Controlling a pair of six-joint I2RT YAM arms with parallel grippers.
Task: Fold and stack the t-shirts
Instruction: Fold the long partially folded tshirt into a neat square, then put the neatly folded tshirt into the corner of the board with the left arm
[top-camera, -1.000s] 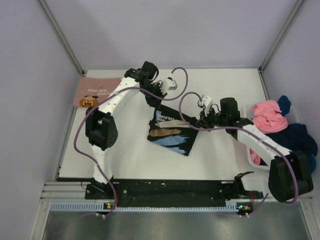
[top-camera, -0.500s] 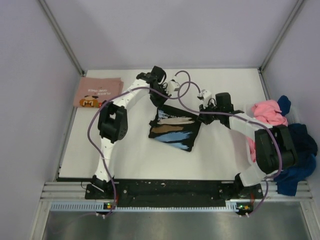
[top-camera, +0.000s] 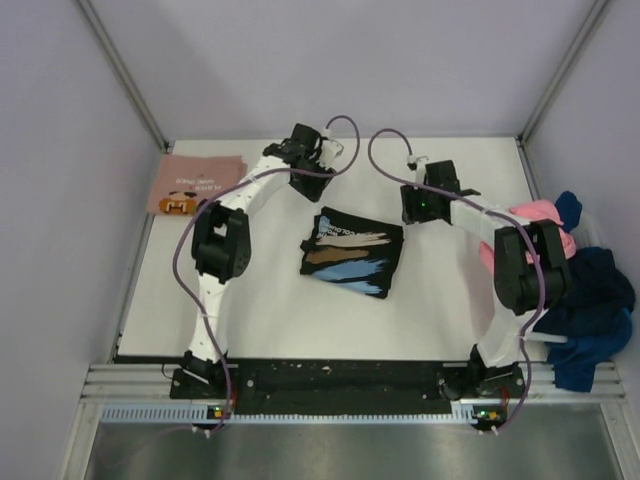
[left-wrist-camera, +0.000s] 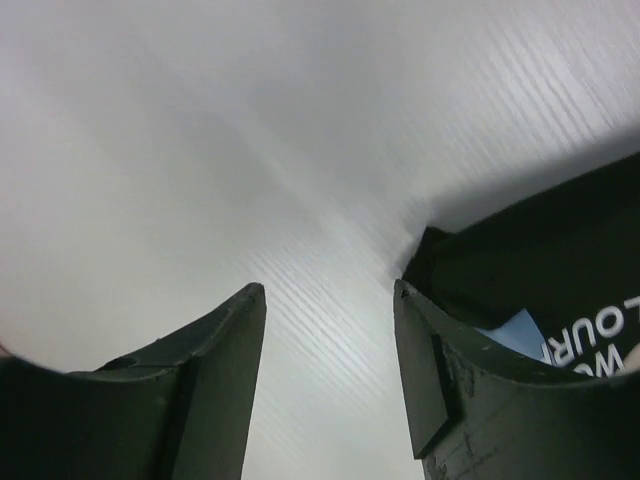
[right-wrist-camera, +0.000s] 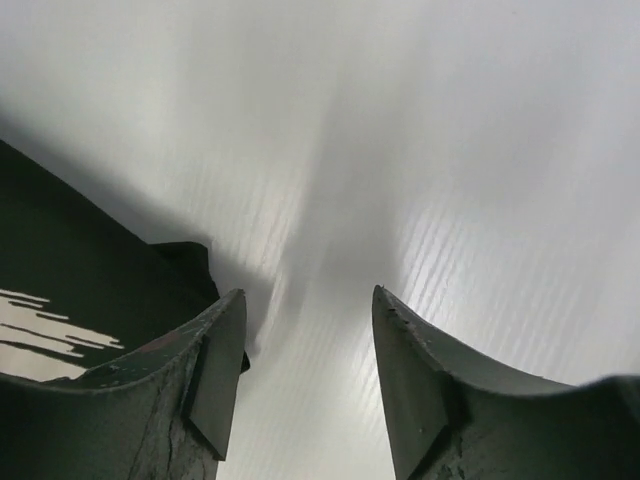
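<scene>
Both grippers are letting go. A sec ago the L gripper (left-wrist-camera: 328, 290) and R gripper (right-wrist-camera: 308, 293) were pinched shut on the far edge of the black t-shirt (top-camera: 352, 253), laying it over. Now both are standing w/ jaws apart, nothing btwn them, and are pulling back toward the far side of the table (top-camera: 260, 310). Each wrist view is showing bare tabletop in the gap, w/ a corner of the black cloth just beside one finger; whether it is touching, can't tell.

The shirt is lying flat near the table ctr as a compact rectangle, streak print up, and is no longer being dragged. That is prob. marking the end of this fold. The folded pink t-shirt (top-camera: 195, 183) is sitting at the far L corner, well apart, so the stacking step is not yet done. The unfolded pile (top-camera: 600, 280) is waiting at the R edge.
</scene>
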